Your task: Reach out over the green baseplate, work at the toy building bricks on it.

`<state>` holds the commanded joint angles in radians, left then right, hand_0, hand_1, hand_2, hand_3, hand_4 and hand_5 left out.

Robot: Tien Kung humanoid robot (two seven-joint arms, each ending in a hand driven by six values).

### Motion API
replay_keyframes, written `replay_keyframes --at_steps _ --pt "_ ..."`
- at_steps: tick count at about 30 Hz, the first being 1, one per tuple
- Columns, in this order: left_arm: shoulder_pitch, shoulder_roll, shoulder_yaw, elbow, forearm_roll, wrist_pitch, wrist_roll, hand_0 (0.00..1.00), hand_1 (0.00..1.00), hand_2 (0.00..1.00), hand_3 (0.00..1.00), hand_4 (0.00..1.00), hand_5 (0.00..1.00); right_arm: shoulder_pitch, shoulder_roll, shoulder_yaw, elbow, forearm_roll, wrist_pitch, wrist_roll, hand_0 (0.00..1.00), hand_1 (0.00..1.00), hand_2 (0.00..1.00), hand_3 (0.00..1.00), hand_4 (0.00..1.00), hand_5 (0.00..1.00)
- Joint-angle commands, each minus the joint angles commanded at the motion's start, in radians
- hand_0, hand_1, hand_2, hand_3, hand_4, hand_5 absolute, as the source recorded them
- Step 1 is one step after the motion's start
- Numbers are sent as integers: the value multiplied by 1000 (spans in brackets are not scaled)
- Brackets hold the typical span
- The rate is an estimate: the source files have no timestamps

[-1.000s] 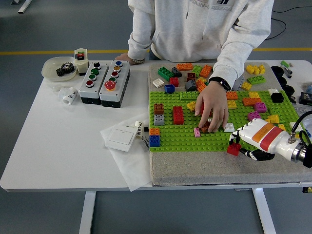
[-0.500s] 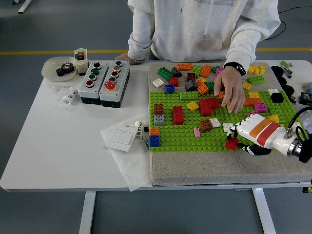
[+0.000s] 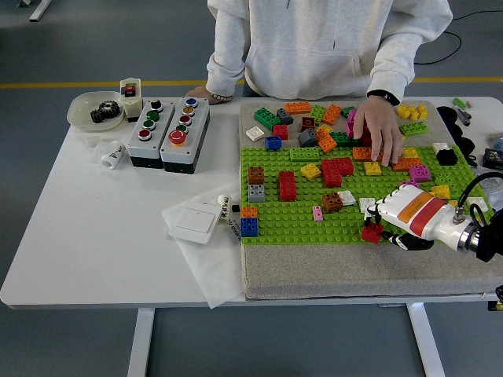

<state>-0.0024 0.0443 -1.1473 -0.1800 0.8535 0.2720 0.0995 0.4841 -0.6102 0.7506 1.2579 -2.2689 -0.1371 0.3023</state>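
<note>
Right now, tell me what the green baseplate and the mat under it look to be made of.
Green baseplate: looks like hard moulded plastic, with even rows of studs and a uniform colour. Mat: probably felt or woven fabric, grey, matte and slightly fuzzy; the exact material is unclear.

Green baseplate (image 3: 299,216) on a grey mat (image 3: 330,271), right half of the white table (image 3: 102,236) — studded with loose bricks: tall red brick (image 3: 288,186), brown-on-grey stack (image 3: 256,184), orange-on-blue stack (image 3: 249,222), small brown brick (image 3: 332,203). Right hand (image 3: 393,218), white with an orange band, at the plate's near right edge, fingers curled on a red brick (image 3: 372,232). Person's hand (image 3: 380,133) pressed on bricks at the far edge. Left of the plate — two button boxes (image 3: 169,132), a bowl (image 3: 90,118) of gears, a white switch plate (image 3: 196,223).
</note>
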Motion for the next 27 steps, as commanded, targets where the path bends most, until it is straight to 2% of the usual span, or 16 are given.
replay_keyframes --at_steps 1,6,7,10,19,20,21,24,25,27 --pt "0 0 1 0 0 0 0 791 830 880 769 779 702 -1 0 2 -1 0 3 -1 350 481 700 818 797 145" --pt "-1 0 1 0 -2 0 0 791 830 880 769 779 702 -1 0 3 -7 0 10 -2 350 481 700 818 797 145" --pt "-1 0 1 0 -1 0 0 791 830 880 770 778 702 -2 1 5 -8 0 11 -2 350 491 722 841 842 157" --pt "-1 0 1 0 -2 0 0 791 830 880 770 778 702 -7 -3 12 -3 0 14 -2 350 491 722 841 842 157" --pt "0 0 -7 0 7 0 0 790 829 880 769 780 703 -43 -31 70 75 0 32 -18 352 493 728 842 850 158" --pt "1 0 -9 0 9 0 0 789 828 880 769 780 703 -64 -41 87 102 17 13 -35 355 487 712 804 789 149" --pt "1 0 -9 0 9 0 0 789 828 880 769 780 703 -72 -45 94 114 24 5 -42 355 487 712 804 789 149" --pt "3 1 -9 0 8 -1 -1 789 828 880 769 780 703 -118 -54 128 171 140 -60 -87 355 487 712 804 789 149" --pt "4 1 -8 0 8 -1 -2 784 828 879 768 779 702 -122 -54 130 176 173 -66 -90 414 488 590 527 733 305" --pt "6 1 -11 0 14 -1 0 784 828 879 768 779 702 -137 -55 146 211 238 -63 -93 414 488 590 527 733 305"
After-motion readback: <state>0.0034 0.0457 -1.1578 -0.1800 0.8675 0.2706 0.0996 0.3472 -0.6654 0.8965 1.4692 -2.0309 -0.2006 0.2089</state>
